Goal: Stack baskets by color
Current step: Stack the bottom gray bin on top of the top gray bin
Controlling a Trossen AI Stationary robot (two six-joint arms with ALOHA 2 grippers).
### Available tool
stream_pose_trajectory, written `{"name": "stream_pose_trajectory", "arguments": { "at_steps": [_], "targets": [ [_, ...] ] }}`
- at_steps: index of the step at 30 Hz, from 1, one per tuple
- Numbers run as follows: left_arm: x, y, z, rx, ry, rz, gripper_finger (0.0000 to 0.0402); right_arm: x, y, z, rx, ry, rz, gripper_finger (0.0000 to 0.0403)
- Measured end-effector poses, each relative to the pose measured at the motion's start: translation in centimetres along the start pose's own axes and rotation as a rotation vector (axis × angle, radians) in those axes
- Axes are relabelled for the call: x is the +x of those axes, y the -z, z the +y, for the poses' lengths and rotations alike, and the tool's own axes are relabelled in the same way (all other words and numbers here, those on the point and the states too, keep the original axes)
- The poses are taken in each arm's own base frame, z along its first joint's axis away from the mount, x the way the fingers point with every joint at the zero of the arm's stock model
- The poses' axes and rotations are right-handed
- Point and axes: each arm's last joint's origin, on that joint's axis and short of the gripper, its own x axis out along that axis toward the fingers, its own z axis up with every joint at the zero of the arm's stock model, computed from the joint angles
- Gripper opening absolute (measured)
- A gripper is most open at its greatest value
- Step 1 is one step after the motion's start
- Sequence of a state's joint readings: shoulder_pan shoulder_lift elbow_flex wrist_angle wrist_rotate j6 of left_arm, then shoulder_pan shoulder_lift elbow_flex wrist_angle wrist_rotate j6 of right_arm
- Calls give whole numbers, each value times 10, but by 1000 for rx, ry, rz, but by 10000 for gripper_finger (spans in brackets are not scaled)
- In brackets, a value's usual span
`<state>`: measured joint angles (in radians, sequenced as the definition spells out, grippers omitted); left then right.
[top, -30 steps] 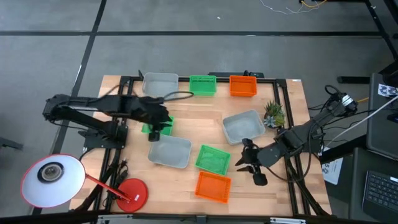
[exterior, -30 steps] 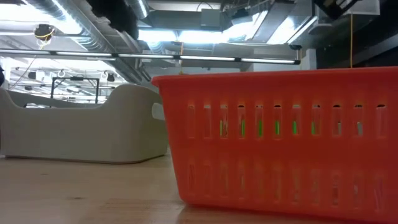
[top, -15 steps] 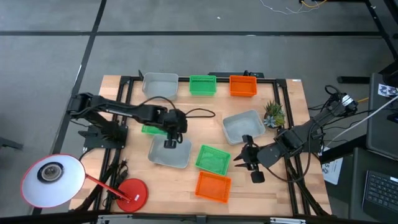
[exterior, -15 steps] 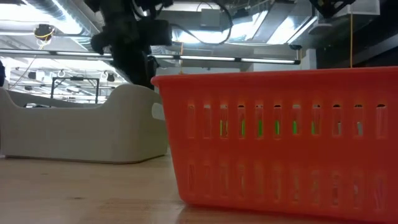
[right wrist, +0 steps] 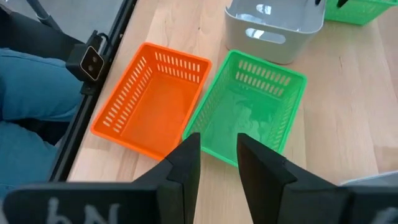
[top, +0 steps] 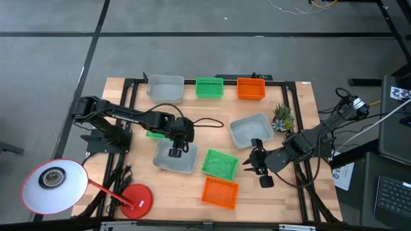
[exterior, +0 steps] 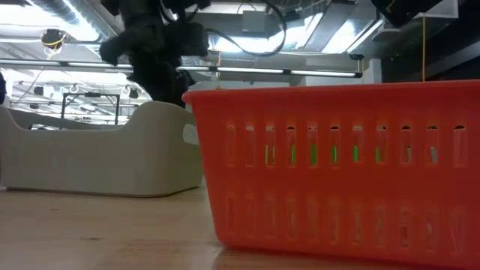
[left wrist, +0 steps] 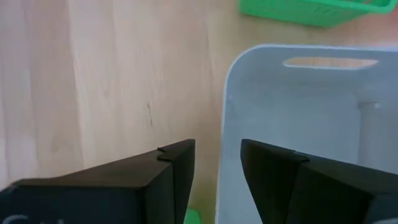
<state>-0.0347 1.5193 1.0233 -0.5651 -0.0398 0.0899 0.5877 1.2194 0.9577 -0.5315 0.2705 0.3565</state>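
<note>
Reaching for a grey basket looks like the step in hand. The left claw (top: pixel 174 153) hangs over the grey basket (top: pixel 175 157) near the middle of the bench (top: pixel 308 102). Its two fingers are apart and hold nothing. In the left wrist view the basket's near wall (left wrist: pixel 225 118) sits right in the gap between the fingers, one finger outside and one over the inside. I think the claw is not touching the wall yet, but the view is too close to be sure.

The next move calls for the claw to go down a little and pinch that wall. Then the basket can be lifted and set into another grey one. One grey basket (top: pixel 165 86) waits at the far edge, and another (top: pixel 249 129) lies by the plant (top: pixel 282 117).

The right claw (top: pixel 259 168) waits with its fingers apart, holding nothing. It is just beside a green basket (top: pixel 220 164), with an orange basket (top: pixel 220 192) next to that.

More baskets stand at the far edge: a green one (top: pixel 209 88) and an orange one (top: pixel 251 88). Another green basket (top: pixel 154 133) peeks out under the left arm.
</note>
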Motion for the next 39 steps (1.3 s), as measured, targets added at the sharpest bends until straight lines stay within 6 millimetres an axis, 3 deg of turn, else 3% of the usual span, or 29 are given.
{"name": "stream_pose_trajectory", "arguments": {
  "at_steps": [17,20,22,24,29,34,39],
  "targets": [
    [70,11,-6,-16,-1,185,118,0,1,-2,-2,41,7,104],
    [71,12,-8,-8,-16,191,85,0,2,-2,-6,42,12,104],
    [69,10,-10,-1,-27,189,43,0,3,-2,-9,44,18,104],
    [63,2,-11,-27,-25,182,12,0,3,-2,-13,47,26,104],
    [34,-22,-9,-79,-43,224,2,0,4,-3,-16,49,33,104],
    [-13,-54,-7,-14,-47,262,1,0,7,-4,-22,59,59,104],
    [-63,-75,10,82,-205,301,1,0,7,-4,-26,60,64,104]
  ]
}}
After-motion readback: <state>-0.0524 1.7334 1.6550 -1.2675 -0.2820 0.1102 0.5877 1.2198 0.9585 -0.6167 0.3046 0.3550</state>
